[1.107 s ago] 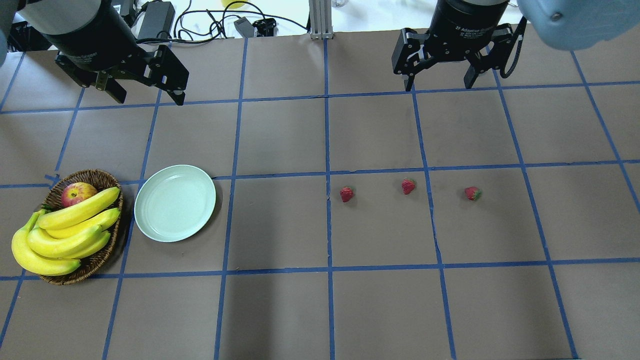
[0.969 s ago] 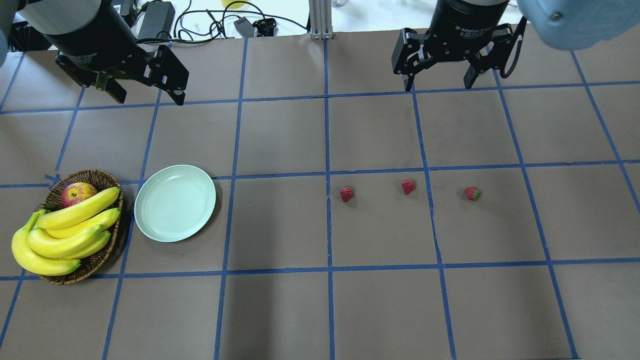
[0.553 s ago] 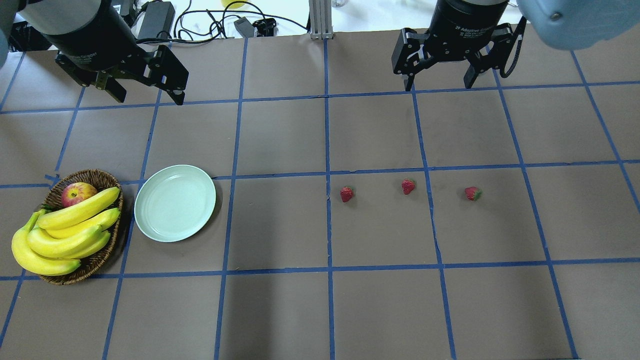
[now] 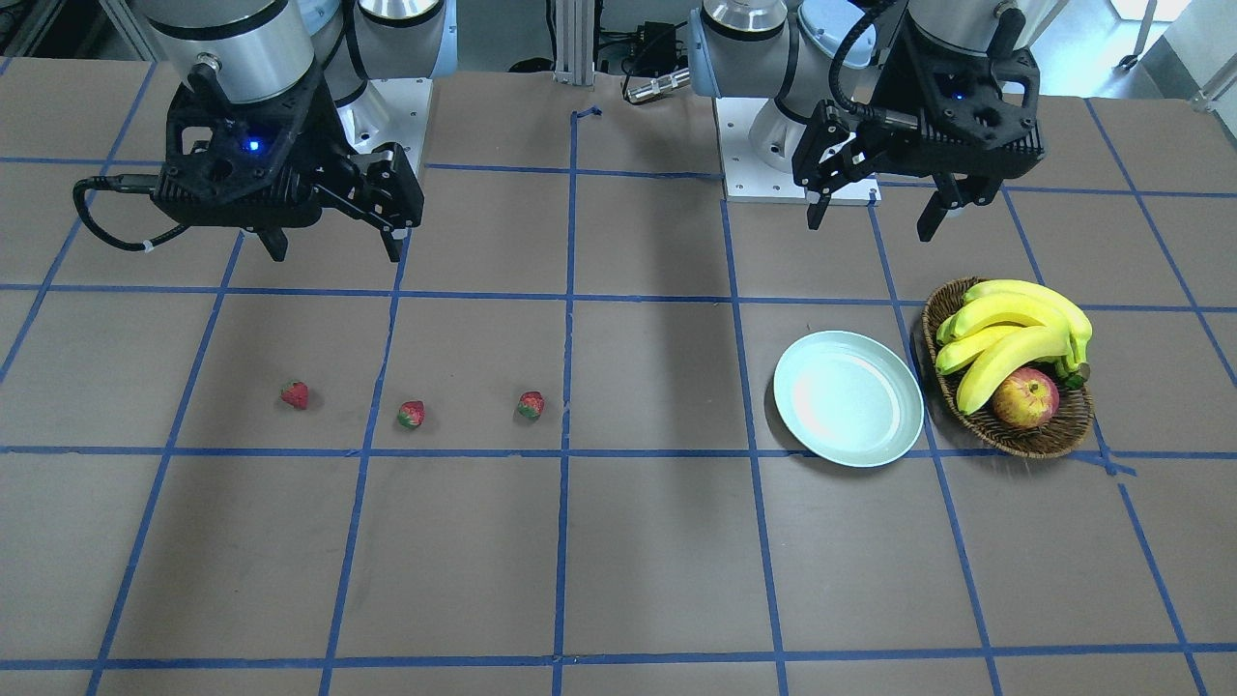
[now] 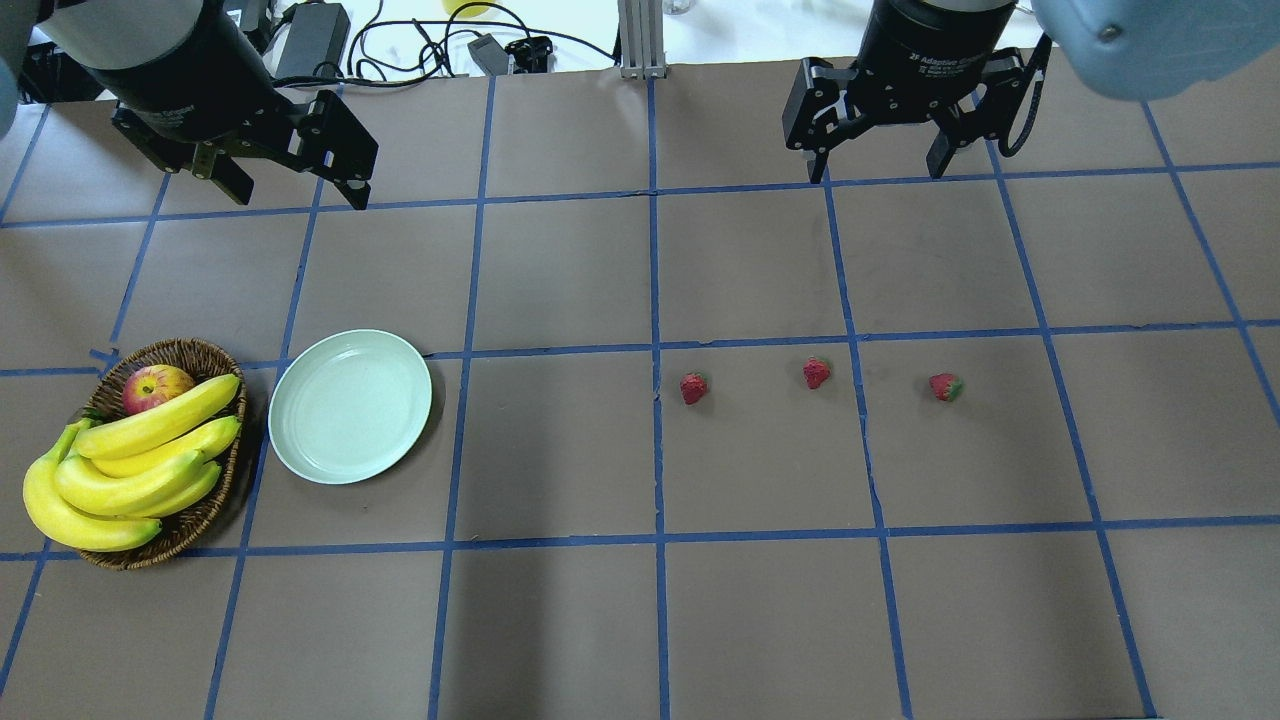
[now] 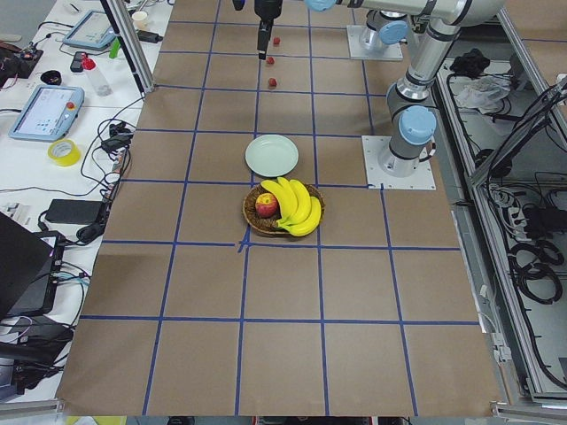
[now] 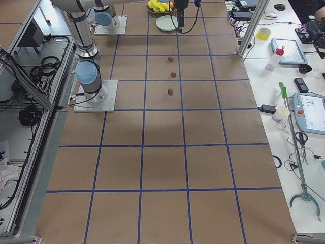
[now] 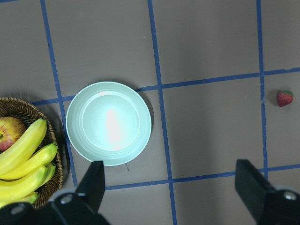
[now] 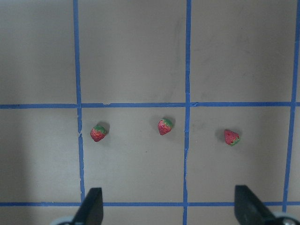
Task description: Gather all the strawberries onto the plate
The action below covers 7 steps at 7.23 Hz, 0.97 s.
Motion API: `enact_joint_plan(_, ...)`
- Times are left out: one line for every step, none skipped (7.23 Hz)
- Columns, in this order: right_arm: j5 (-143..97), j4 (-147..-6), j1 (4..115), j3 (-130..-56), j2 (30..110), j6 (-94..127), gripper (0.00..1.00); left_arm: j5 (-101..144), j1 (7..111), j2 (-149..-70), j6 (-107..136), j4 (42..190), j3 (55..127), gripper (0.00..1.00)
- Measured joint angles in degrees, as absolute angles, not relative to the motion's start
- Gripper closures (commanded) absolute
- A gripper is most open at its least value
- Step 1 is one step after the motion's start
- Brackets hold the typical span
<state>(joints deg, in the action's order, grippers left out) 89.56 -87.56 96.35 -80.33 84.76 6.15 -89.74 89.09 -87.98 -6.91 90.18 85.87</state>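
Three small red strawberries lie in a row on the brown table right of centre: one (image 5: 693, 388), a middle one (image 5: 817, 373) and a right one (image 5: 945, 386). They also show in the right wrist view (image 9: 98, 133) (image 9: 164, 126) (image 9: 231, 137). The pale mint plate (image 5: 349, 406) sits empty at the left, next to the basket. My left gripper (image 5: 290, 190) hangs open and empty high above the table's far left. My right gripper (image 5: 878, 165) hangs open and empty above the far right, well behind the strawberries.
A brown wicker basket (image 5: 190, 355) with several bananas (image 5: 130, 465) and a red-yellow apple (image 5: 155, 386) stands left of the plate. Cables and a power brick (image 5: 312, 40) lie past the table's far edge. Blue tape lines grid the table.
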Motion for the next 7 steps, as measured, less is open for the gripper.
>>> enact_joint_plan(89.59,-87.6,96.38,-80.42,84.57,6.15,0.0,-89.74,89.1,-87.98,-6.92,90.18,85.87,0.0)
enact_joint_plan(89.59,-87.66,96.4,-80.57,84.43,6.15,0.0,-89.74,89.11,-87.98,-6.94,90.18,85.87,0.0)
enact_joint_plan(89.41,-87.74,96.44,-80.71,84.1,6.17,0.0,-89.74,89.12,-87.98,-6.94,90.18,85.87,0.0)
enact_joint_plan(88.36,-88.7,96.78,-80.92,83.0,6.21,0.0,-89.74,89.12,-87.98,-6.94,90.17,85.87,0.0)
enact_joint_plan(86.7,-91.59,97.72,-81.43,81.18,6.25,0.0,-89.74,89.12,-87.98,-6.94,90.18,85.87,0.0)
enact_joint_plan(85.96,-95.4,99.14,-82.45,79.1,6.71,0.0,-89.74,89.12,-87.98,-6.94,90.18,85.87,0.0)
enact_joint_plan(85.92,-98.61,100.51,-83.62,77.09,8.36,0.0,-89.74,89.12,-87.98,-6.94,90.18,85.87,0.0)
